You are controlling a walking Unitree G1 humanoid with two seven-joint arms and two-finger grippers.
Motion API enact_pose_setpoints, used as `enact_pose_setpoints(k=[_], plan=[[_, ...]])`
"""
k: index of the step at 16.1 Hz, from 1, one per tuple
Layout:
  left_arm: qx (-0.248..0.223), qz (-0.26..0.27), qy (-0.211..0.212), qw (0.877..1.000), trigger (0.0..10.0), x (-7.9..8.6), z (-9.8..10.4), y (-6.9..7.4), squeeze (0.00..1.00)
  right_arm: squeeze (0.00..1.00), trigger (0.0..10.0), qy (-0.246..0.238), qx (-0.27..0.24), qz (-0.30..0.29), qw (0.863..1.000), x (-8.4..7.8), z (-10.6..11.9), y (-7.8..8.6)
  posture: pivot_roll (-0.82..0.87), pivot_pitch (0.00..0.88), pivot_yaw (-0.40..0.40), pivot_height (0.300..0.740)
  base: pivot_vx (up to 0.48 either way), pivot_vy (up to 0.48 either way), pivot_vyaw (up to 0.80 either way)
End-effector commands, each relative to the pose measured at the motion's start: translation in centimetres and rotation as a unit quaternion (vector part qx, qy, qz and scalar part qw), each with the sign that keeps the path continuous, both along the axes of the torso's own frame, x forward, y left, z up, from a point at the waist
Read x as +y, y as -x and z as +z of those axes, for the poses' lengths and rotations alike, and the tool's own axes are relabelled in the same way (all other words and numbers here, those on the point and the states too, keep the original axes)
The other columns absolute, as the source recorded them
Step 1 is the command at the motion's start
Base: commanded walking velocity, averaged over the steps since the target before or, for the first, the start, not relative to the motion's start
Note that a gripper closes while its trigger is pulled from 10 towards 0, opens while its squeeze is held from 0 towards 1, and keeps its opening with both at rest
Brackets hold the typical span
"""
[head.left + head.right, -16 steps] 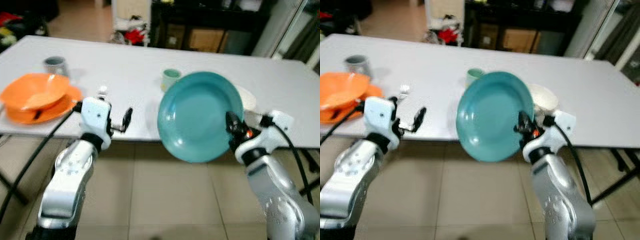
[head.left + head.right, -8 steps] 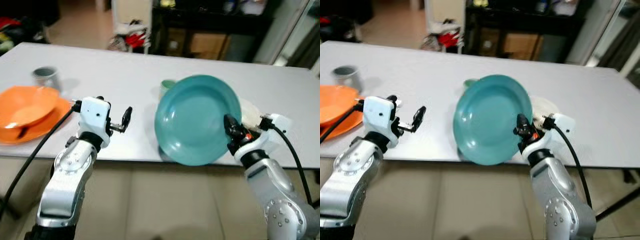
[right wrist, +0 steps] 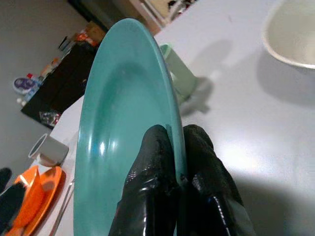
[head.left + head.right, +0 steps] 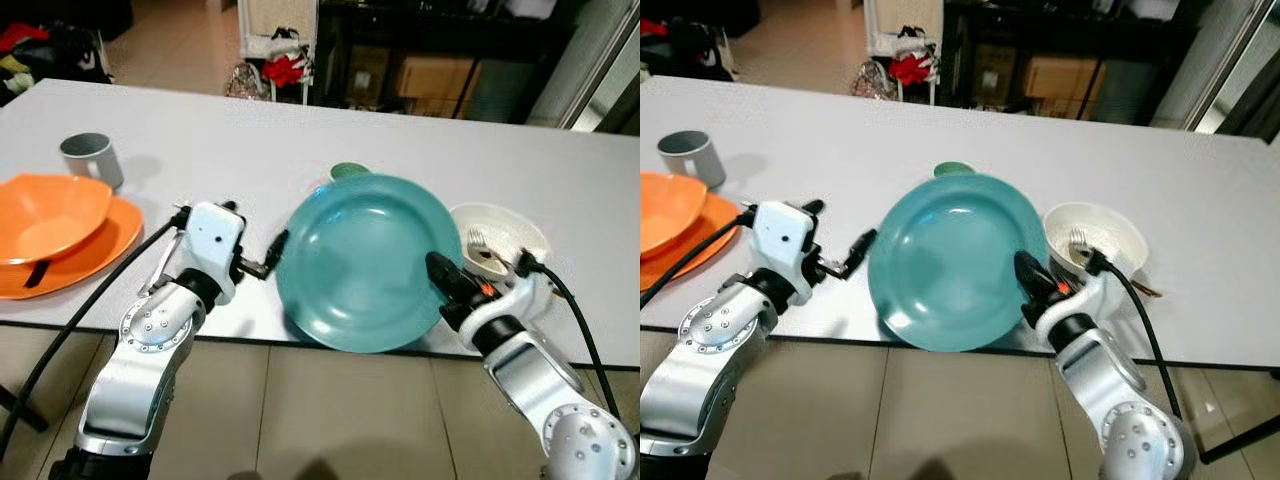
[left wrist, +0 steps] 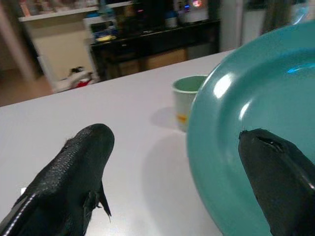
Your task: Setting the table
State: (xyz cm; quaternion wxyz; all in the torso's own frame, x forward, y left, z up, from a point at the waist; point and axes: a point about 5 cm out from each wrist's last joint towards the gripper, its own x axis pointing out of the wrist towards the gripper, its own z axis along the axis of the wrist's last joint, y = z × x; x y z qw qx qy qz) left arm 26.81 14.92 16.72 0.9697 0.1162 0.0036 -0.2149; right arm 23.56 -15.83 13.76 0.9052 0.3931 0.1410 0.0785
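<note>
Teal plate (image 4: 365,262) tilted over table (image 4: 250,150) edge; your right gripper (image 3: 172,164) pinches its rim, left gripper (image 4: 272,256) spread wide just beside it, green cup (image 5: 186,101) behind.

— How many plates do you count on the white table (image 4: 250,140)?

— Two plates: one teal plate (image 4: 360,260) and one orange plate (image 4: 95,250).

— And bowls?

— Two as well. One orange bowl (image 4: 50,215) sits on the orange plate, and one white bowl (image 4: 515,235) stands at the right.

— Cups?

— Two: one grey cup (image 4: 90,158) and one pale green cup (image 5: 184,101).

— Any cutlery?

— One fork (image 4: 478,243) in the white bowl. There is also one dark utensil (image 4: 36,273) on the orange plate, though I cannot tell what kind.

— And the robot's grippers?

— Two: one left gripper (image 4: 272,255) and one right gripper (image 4: 445,280).
</note>
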Motion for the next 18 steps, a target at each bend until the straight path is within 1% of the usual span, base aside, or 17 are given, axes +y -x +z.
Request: enact_pose_setpoints(k=[1, 2, 4, 5, 7, 9, 11, 12, 13, 15, 16, 18], plan=[[0.005, -0.023, -0.003, 1.000, 10.0, -0.4, 0.2, -0.1, 0.00, 0.00, 10.0, -0.024, -0.003, -0.001, 1.000, 0.1, 0.4, -0.2, 0.06, 0.000, -0.056, 0.740, 0.000, 0.000, 0.00], [0.020, -0.055, -0.013, 0.998, 10.0, -0.4, 0.0, 0.2, 0.00, 0.00, 10.0, -0.040, 0.019, 0.006, 0.999, 0.1, 0.0, -0.3, 0.06, 0.000, -0.053, 0.740, 0.000, 0.000, 0.00], [0.039, -0.097, -0.027, 0.994, 10.0, -0.4, -0.3, 0.7, 0.00, 0.00, 10.0, -0.078, 0.060, 0.011, 0.995, 0.1, -0.9, -0.5, 0.06, 0.000, -0.048, 0.740, 0.000, 0.000, 0.00], [0.050, -0.117, -0.032, 0.991, 10.0, -0.3, -0.5, 1.0, 0.01, 0.00, 10.0, -0.096, 0.095, 0.001, 0.991, -0.1, -1.9, -0.9, 0.06, 0.000, -0.048, 0.740, 0.000, 0.000, 0.00], [0.061, -0.134, -0.035, 0.988, 10.0, -0.2, -0.6, 1.3, 0.02, 0.00, 10.0, -0.117, 0.125, -0.015, 0.985, -0.5, -2.7, -1.7, 0.06, 0.000, -0.044, 0.740, 0.000, 0.000, 0.00], [0.068, -0.145, -0.040, 0.986, 10.0, 0.1, -0.5, 1.7, 0.01, 0.00, 10.0, -0.140, 0.146, -0.024, 0.979, -0.7, -3.1, -2.7, 0.07, 0.000, -0.046, 0.740, 0.000, 0.000, 0.00], [0.069, -0.146, -0.041, 0.986, 10.0, 0.2, -0.5, 1.8, 0.01, 0.00, 10.0, -0.152, 0.163, -0.030, 0.974, -0.8, -3.5, -3.6, 0.08, 0.000, -0.051, 0.740, 0.000, 0.000, 0.00], [0.073, -0.152, -0.043, 0.985, 10.0, 0.3, -0.5, 1.9, 0.00, 0.00, 10.0, -0.158, 0.182, -0.037, 0.970, -0.9, -4.0, -4.7, 0.07, 0.000, -0.047, 0.740, 0.000, 0.000, 0.00], [0.074, -0.155, -0.044, 0.984, 10.0, 0.3, -0.5, 1.9, 0.01, 0.00, 10.0, -0.159, 0.190, -0.040, 0.968, -1.0, -4.2, -5.1, 0.07, 0.000, -0.045, 0.740, 0.000, 0.000, 0.00], [0.075, -0.158, -0.045, 0.984, 10.0, 0.2, -0.5, 2.0, 0.01, 0.00, 10.0, -0.154, 0.200, -0.042, 0.967, -1.1, -4.5, -5.6, 0.07, 0.000, -0.045, 0.740, 0.000, 0.000, 0.00], [0.075, -0.160, -0.046, 0.983, 10.0, 0.2, -0.5, 2.0, 0.00, 0.00, 10.0, -0.150, 0.203, -0.047, 0.966, -1.5, -4.7, -6.3, 0.08, 0.000, -0.049, 0.740, 0.000, 0.000, 0.00], [0.076, -0.160, -0.046, 0.983, 10.0, 0.2, -0.5, 2.1, 0.00, 0.00, 10.0, -0.141, 0.204, -0.051, 0.968, -1.8, -4.7, -6.9, 0.08, 0.000, -0.049, 0.740, 0.000, 0.000, 0.00]])
